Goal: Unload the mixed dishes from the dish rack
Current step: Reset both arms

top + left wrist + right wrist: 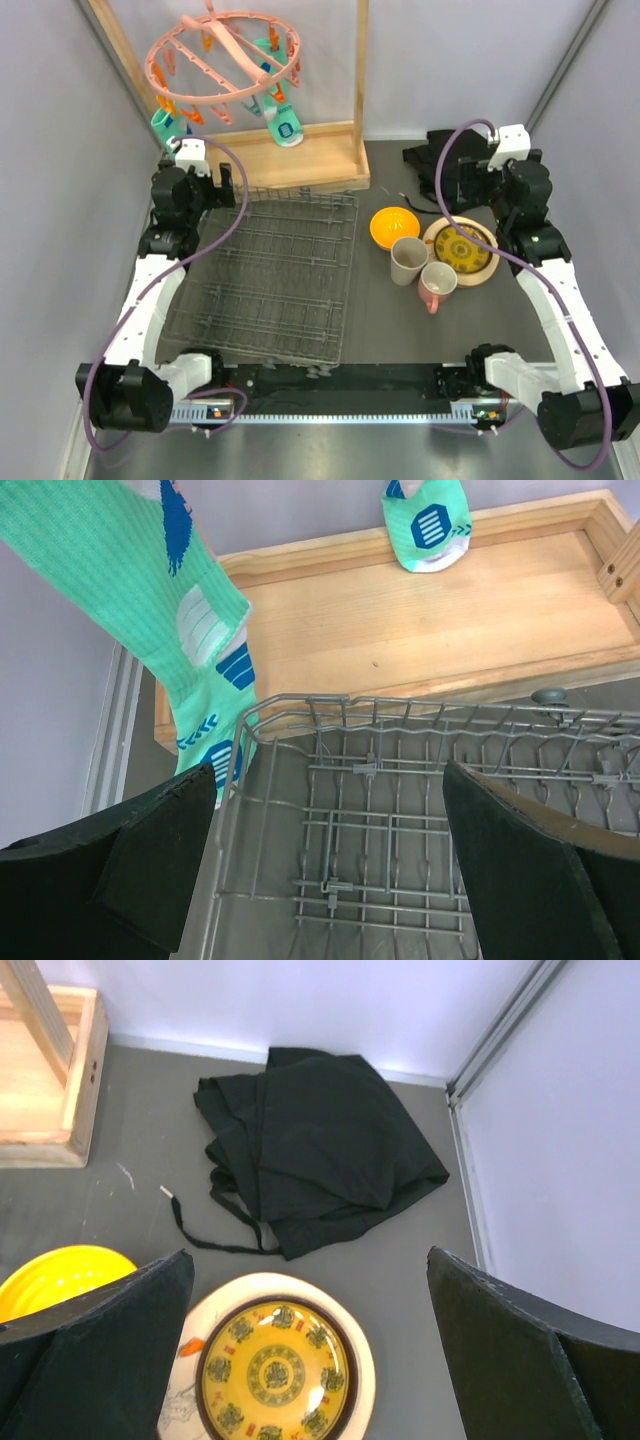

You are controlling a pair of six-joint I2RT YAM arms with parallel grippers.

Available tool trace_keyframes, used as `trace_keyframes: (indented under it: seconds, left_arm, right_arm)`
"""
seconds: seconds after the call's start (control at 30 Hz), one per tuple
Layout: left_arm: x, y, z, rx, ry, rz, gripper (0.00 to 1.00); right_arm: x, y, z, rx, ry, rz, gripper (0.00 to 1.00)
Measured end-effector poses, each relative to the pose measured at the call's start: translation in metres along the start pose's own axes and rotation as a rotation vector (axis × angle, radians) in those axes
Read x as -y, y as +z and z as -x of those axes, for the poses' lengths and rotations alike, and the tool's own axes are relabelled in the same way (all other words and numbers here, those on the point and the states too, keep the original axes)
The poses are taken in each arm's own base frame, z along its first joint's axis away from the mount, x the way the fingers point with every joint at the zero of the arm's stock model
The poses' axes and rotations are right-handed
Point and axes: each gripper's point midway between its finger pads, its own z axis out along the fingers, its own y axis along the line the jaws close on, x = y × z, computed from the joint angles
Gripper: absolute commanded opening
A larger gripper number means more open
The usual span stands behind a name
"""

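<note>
"Nearest the arms' bases, what lay on the table (390,330)?"

"The dish rack (270,275), flat on the left half. Its longer sides ran from the near edge toward the back, slightly skewed, with the far end touching the wooden frame (300,155)."

"And the dishes?"

"To the right of it, on the table. The pink mug (437,283) was closest, upright, with its handle pointing at the near edge. The beige cup (408,260) stood just beside it, mouth up. Behind them the yellow patterned plate (462,250) sat on a cream plate (478,275), and the orange bowl (394,227) was beside those."

"The grippers?"

"The left gripper (328,780) hung over the rack's far left corner, its jaws spread wide and holding nothing. A green sock (170,610) dangled just past it. The right gripper (308,1290) hovered above the stacked plates, equally wide and empty."

"Farthest back?"

"A crumpled black cloth (320,1145) in the right corner, and the pink peg hanger (225,55) over the frame."
</note>
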Motion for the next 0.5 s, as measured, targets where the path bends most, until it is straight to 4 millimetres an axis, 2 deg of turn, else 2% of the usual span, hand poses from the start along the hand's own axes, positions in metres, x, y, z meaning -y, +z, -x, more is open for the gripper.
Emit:
trace_keyframes:
  seconds: [0.5]
  left_arm:
    - [0.0014,0.0066,0.0022,0.014,-0.002,-0.007,0.99]
  right_arm:
    - [0.0092,-0.0090,0.0053,0.065,0.014,-0.048,0.99]
